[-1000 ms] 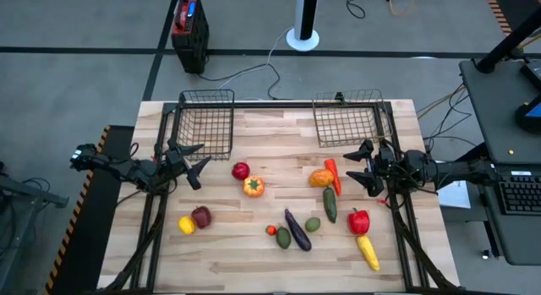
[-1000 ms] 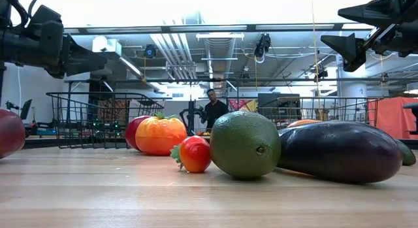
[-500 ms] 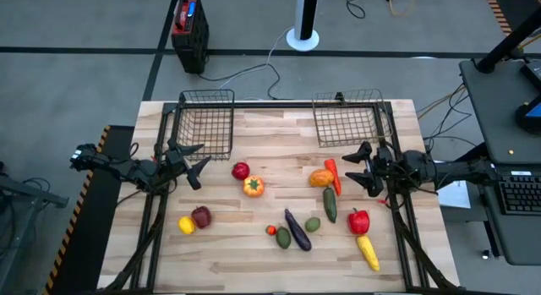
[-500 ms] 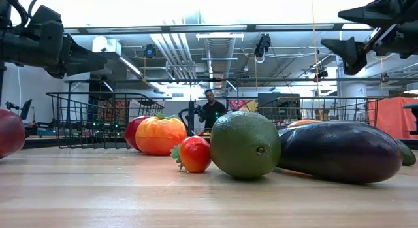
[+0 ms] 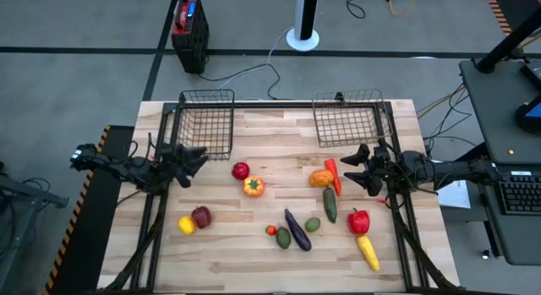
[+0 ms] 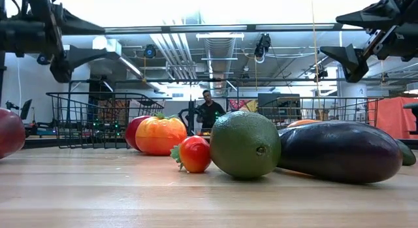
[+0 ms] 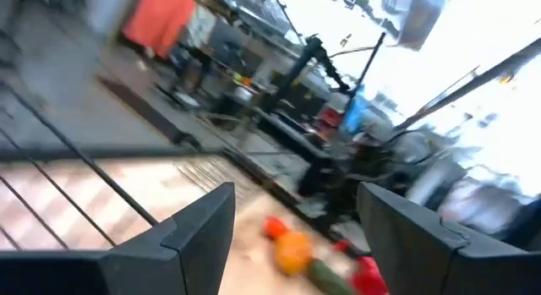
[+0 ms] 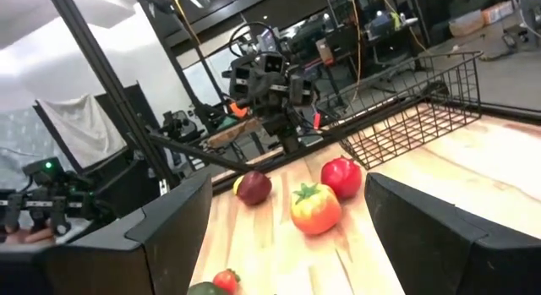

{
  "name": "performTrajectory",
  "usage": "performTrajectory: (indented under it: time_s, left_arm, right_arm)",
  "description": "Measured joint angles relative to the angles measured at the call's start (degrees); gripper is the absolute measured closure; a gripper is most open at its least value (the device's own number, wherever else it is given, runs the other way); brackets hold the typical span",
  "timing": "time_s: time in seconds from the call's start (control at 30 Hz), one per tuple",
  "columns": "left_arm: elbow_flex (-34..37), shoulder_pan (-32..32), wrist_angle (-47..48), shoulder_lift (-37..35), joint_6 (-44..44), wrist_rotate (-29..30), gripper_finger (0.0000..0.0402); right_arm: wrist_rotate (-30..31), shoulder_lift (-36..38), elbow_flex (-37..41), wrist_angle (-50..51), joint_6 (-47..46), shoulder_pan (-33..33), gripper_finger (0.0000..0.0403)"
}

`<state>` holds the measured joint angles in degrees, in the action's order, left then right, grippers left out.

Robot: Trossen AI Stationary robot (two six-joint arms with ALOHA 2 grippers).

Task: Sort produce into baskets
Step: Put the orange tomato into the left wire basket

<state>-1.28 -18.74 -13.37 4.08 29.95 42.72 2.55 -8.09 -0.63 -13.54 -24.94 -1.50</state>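
Left gripper [image 5: 193, 158] hovers above the table's [image 5: 254, 244] left edge, just in front of the left basket [image 5: 205, 119] — fingers spread, nothing held. Right gripper [image 5: 358, 167] hangs over the right side, in front of the right basket [image 5: 348, 117], fingers wide apart, empty. Both baskets sit at the far edge with no produce in them.

Produce all on the wood: apple [image 5: 241, 170] and orange-yellow pepper [image 5: 253, 186] mid-table; lemon [image 5: 186, 225] touching a dark red apple [image 5: 201, 215] near left; orange [image 5: 320, 178] and chilli [image 5: 332, 175] just beside the right gripper; cucumber [image 5: 330, 204], eggplant [image 5: 297, 230], lime [image 5: 313, 224], red pepper [image 5: 359, 221], corn [image 5: 368, 252] toward the near right.
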Motion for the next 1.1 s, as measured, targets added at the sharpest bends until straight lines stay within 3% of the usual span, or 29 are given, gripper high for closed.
performTrajectory:
  time_s: [0.1, 0.27, 0.67, 0.8, 1.03, 1.1]
  left_arm:
    - [0.0, 0.0, 0.23, 0.06, 1.43, -2.58, 0.0169]
    - [0.0, 0.0, -0.98, 0.35, 1.04, -5.38, 0.0169]
    - [0.0, 0.04, 0.23, 0.57, 0.56, 3.57, 0.0169]
    - [0.0, 0.04, 0.82, 0.88, 0.65, 3.89, 0.0169]
    - [0.0, 0.04, 5.06, 1.92, 3.04, 2.41, 0.0169]
    - [0.0, 0.06, 5.02, 2.21, 2.36, -0.41, 0.0169]
  right_arm:
    - [1.15, -0.61, -0.01, -0.53, -0.93, 0.0, 0.0099]
    - [8.28, -3.05, -0.57, -1.05, -0.85, 0.02, 0.0099]
    - [11.16, -13.84, -7.63, -1.68, 1.84, 0.02, 0.0099]
    - [11.14, -16.94, -10.97, -0.88, 2.54, 0.02, 0.0099]
    - [11.1, -21.01, -19.49, 11.39, 2.44, 0.02, 0.0099]
    - [11.1, -22.04, -22.3, 15.81, 2.43, 0.02, 0.0099]
